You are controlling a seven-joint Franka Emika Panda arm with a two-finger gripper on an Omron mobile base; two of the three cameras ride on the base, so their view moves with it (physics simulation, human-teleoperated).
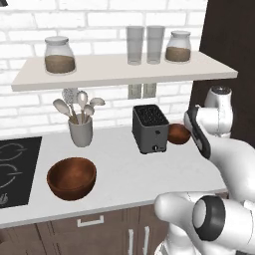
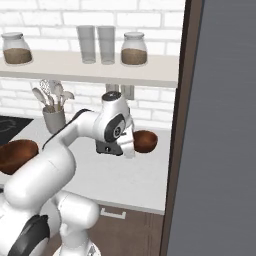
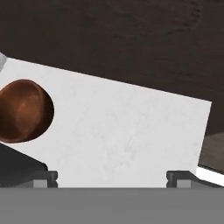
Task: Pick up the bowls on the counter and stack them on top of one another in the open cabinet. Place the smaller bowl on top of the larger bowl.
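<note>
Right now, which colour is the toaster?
Dark grey toaster, best seen in the left base view.

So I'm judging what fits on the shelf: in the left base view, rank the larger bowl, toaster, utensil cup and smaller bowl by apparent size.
1. larger bowl, though it sits nearest the camera, which inflates it
2. toaster
3. utensil cup
4. smaller bowl, partly hidden by the arm, so unsure
</note>
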